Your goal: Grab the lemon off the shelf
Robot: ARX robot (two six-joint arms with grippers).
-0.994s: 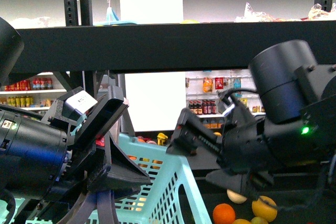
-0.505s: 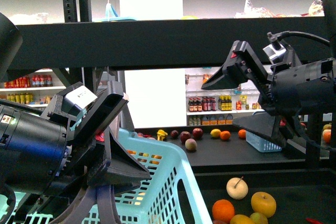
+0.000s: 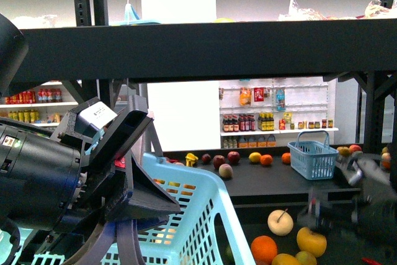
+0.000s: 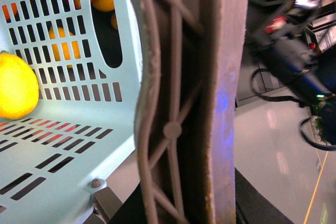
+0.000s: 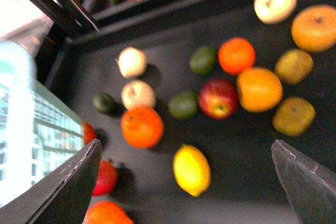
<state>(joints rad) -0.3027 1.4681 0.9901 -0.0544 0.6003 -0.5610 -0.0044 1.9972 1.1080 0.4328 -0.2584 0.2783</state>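
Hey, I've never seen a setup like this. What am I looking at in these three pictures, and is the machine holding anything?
It is a robot with two arms, each ending in a two-fingered gripper. The front view looks out from its body at a black shelf. The other two pictures come from cameras on its wrists. The left gripper sits at a turquoise basket with a yellow fruit inside; the basket is clamped. The right gripper is open and empty above loose fruit, the lemon among them.

The right arm is a motion smear in the front view. The basket hides part of the shelf. A yellow fruit inside is edge-cropped.
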